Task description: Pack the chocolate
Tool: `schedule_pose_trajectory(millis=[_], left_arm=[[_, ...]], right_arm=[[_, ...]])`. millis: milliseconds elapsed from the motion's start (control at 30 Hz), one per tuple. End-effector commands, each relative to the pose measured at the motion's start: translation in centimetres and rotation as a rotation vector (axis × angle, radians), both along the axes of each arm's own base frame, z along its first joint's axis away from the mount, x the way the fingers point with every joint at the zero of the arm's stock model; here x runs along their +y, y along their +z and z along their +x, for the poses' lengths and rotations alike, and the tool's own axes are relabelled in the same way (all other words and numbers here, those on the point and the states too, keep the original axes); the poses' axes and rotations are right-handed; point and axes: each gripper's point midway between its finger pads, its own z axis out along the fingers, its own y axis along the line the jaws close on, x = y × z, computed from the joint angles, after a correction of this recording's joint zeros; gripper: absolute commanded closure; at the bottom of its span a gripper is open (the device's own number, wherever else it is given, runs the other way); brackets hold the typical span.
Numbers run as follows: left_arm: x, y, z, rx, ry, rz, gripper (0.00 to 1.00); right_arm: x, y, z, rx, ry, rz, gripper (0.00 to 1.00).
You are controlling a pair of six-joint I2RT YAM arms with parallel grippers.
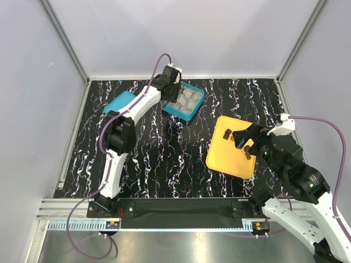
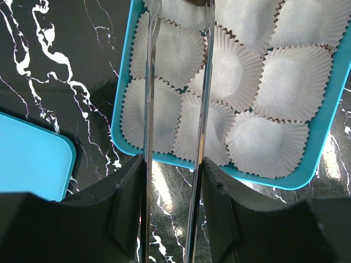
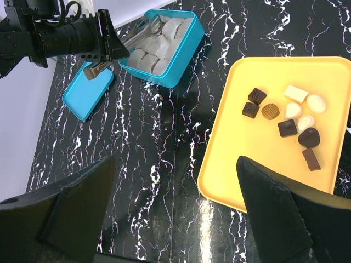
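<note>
the left gripper (image 2: 180,16), with two long thin shiny fingers (image 2: 149,82), is hanging over the teal rectangular plastic box (image 2: 258,176) in the upper middle of the top view. the box is holding white pleated paper cups (image 2: 227,68). the fingers are standing a little apart, but their tips are running out at the top edge of the left wrist view, where only a dark sliver is showing, so i cannot tell if they are pinching a piece or nothing.

the right gripper (image 3: 175,164) is hovering with its black jaws spread wide and nothing between them, over the yellow flat plastic tray (image 3: 247,159). the chocolate (image 3: 287,127), small dark brown and pale cream pieces, is lying on this tray, at the right of the right wrist view, well apart from the box.

i am judging that the step in hand is placing a piece into a cup. to do it well, the tips should be coming down over the middle of one cup, not on the pleated wall between two, and opening slowly so the light paper is not lifting with them.

the right wrist view is showing about ten pieces, while in the top view the right arm is covering most of them. only the left wrist view is showing the cups from near; those fully seen are looking empty. the teal flat lid (image 2: 30,159) is lying beside the box on the black white-veined table (image 3: 148,153).
</note>
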Motion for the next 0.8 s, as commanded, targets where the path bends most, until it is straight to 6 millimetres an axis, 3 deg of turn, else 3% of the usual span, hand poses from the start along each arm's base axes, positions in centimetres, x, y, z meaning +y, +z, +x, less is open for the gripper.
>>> schedule_pose_trajectory(millis=[0,200,300,367,400,600,633,767], left_arm=[[-0.5,4.0,1.2,-0.106,-0.013,-0.039,0.53],[-1.1,8.6,-0.4,-0.167,-0.039,-0.073,0.53],[-2.3,11.9,-2.6,-0.204,-0.083,-0.112,0.53],[-3.6,12.2,-4.3,-0.200,-0.117,-0.115,0.53],[-4.2,13.5,-5.3,-0.218,-0.133,-0.129,0.53],[-10.0,14.1,-12.6,-0.187,-0.270,-0.189,0.53],[-11.7,14.1,-14.5,-0.183,-0.304,-0.192,0.53],[-14.9,12.5,-19.0,-0.132,-0.366,-0.190,0.53]], right_arm=[[-0.4,1.4,0.3,-0.045,-0.024,0.010,0.00],[-1.0,2.0,0.2,-0.053,-0.046,0.003,0.00],[-1.3,2.0,-0.2,-0.045,-0.052,0.009,0.00],[-1.5,2.0,-0.7,-0.037,-0.052,0.018,0.00],[-1.6,2.0,-0.9,-0.035,-0.054,0.022,0.00],[-2.9,1.8,-2.2,-0.028,-0.079,0.039,0.00],[-3.1,1.7,-2.4,-0.025,-0.083,0.039,0.00],[-3.7,2.1,-3.1,-0.038,-0.091,0.049,0.00]])
